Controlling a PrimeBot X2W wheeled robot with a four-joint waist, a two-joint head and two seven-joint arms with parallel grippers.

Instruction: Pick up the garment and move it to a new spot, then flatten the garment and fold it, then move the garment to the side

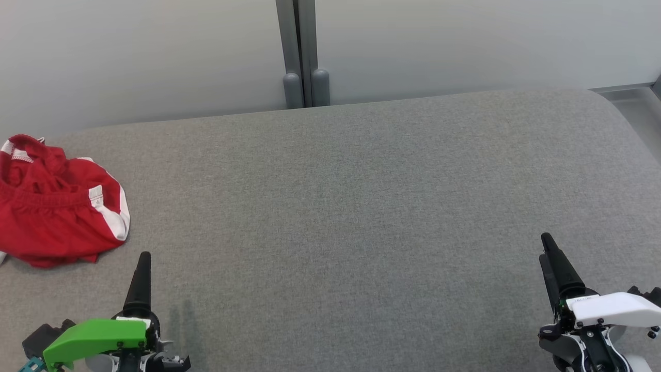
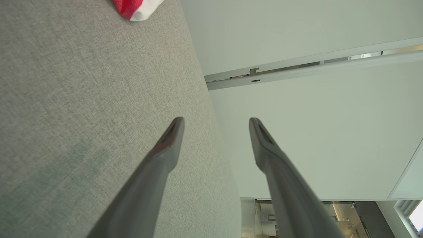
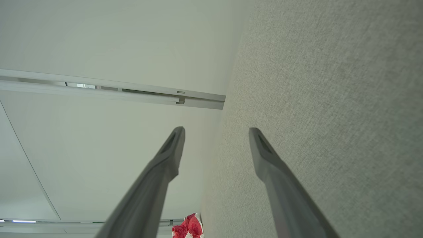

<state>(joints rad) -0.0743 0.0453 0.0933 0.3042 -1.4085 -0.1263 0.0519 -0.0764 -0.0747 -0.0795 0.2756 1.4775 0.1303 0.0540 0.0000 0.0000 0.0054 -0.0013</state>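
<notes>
at far left of the grey fabric surface [image 1: 361, 206] lies a bunched red cloth [image 1: 57, 206] with white trim, possibly not the garment to fold. left gripper [image 2: 216, 123] and right gripper [image 3: 216, 132] hover with fingers spread wide, empty; confirm the target before reaching.

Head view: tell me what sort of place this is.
Probably an office or lab room: a wide grey fabric-covered surface, pale wall panels joined by a grey metal post behind it, and a bunched red cloth with white trim near its left edge.
</notes>
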